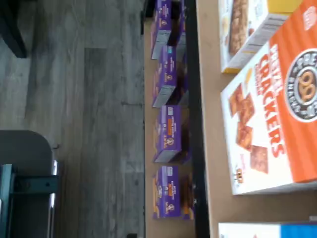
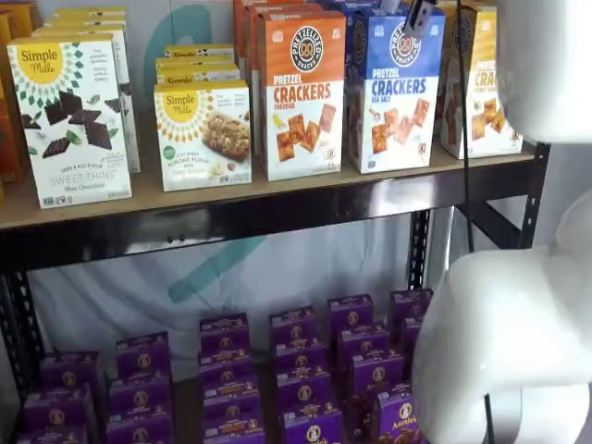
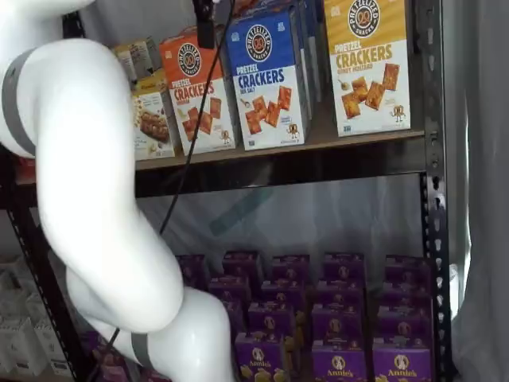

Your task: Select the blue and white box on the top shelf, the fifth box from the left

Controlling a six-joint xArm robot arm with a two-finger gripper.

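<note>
**Lining up on the blue and white box**

In the wrist view, the orange-topped Cheddar box (image 1: 277, 109) is at the right of the frame, standing on the top shelf (image 1: 213, 148). Only a sliver of the blue and white box (image 1: 270, 230) is caught at the frame's edge, so the camera is judged to be centred over the wrong neighbour. Small purple boxes (image 1: 167, 134) are seen on the lower level beyond the black rail.

In a shelf view, the blue and white box (image 2: 395, 92) stands upright between the Cheddar box (image 2: 299, 92) and a yellow-topped cracker box (image 2: 481, 88), touching or just beside each. The pincer (image 2: 418, 17) hangs at the top edge above the blue box; only a dark tip is seen, so whether the fingers are apart or together cannot be told.

In a shelf view, the pincer (image 3: 206, 22) appears as one dark finger, perhaps nearer the seam between the Cheddar box (image 3: 197, 91) and the blue box (image 3: 266, 79). A sideways shift toward the blue box is advised before descent, and the fingers should be spread wide enough that neither neighbour is pinched or tipped.
</note>
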